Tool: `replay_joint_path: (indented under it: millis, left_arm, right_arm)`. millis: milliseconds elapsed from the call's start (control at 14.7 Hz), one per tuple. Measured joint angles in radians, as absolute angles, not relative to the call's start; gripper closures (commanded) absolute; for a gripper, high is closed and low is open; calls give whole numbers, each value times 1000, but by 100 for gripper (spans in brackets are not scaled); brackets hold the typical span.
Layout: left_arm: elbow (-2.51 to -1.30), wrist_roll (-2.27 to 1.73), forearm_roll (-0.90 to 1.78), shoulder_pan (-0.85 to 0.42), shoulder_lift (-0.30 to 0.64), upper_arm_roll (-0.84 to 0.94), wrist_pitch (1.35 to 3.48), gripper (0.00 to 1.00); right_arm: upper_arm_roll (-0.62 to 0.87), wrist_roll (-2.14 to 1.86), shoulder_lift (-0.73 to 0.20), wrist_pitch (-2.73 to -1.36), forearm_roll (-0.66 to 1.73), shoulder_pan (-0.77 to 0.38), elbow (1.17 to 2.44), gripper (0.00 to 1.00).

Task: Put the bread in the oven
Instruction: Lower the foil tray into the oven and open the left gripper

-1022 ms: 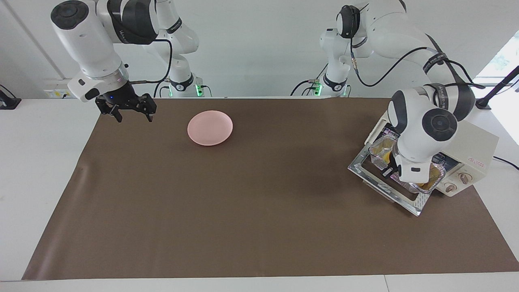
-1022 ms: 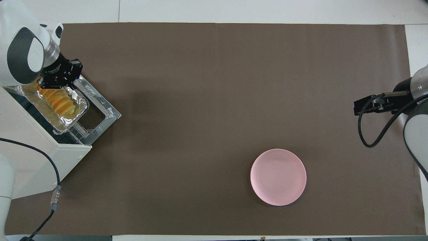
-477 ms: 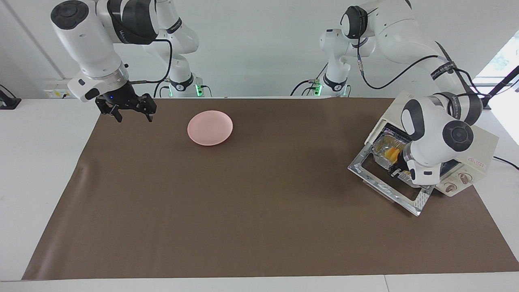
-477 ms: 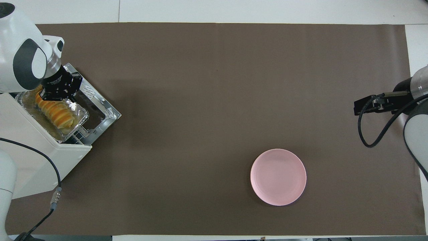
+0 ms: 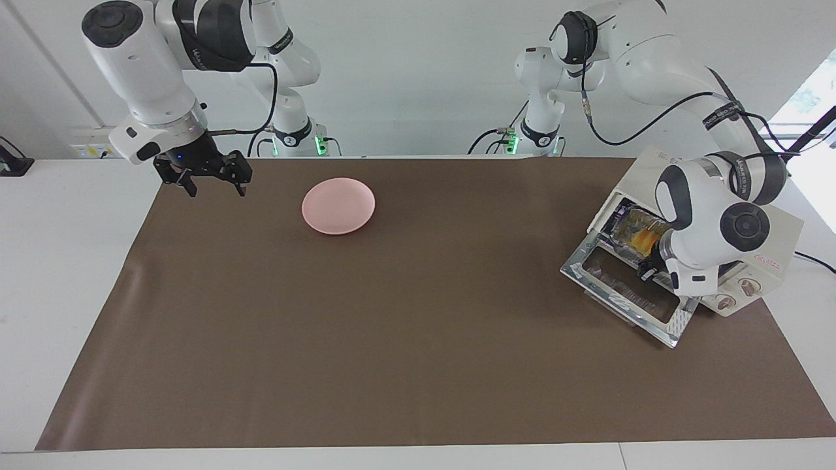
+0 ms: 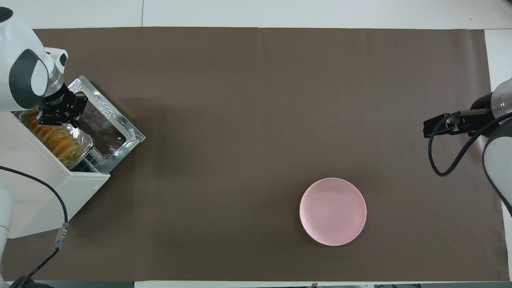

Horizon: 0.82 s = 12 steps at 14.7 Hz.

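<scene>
bread (image 6: pixel 56 140), golden and ridged, sits in foil tray (image 6: pixel 82 145) inside oven (image 6: pixel 36 192).

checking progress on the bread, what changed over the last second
The left gripper has pushed the foil tray with the bread off the open door and deeper into the oven; the door's glass is now uncovered. The right gripper, waiting at the table's edge, and the pink plate stayed put.
</scene>
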State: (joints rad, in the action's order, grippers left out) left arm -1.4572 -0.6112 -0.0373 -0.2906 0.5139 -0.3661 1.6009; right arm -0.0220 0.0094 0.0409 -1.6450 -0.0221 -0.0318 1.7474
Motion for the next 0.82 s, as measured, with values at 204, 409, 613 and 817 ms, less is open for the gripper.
replay_joint_path:
  millis: [204,409,613,817]
  left_arm:
    - [-1467,-606,-54,-287,514,-366,1595,100]
    - [-1469,-603,-56,-286,513,-366,1593,100]
    - [-1471,-600,-57,-285,512,-366,1593,100]
    - [-1471,-597,-57,-285,512,-366,1593,65]
  right_arm:
    - [-22,9,41,-1645,-22,-32,1747,0]
    - [-22,9,41,-1645,-22,-32,1747,0]
    - [-22,9,41,-1645,-22,-32,1747,0]
    - [-22,9,41,-1645,-22,-32,1747,0]
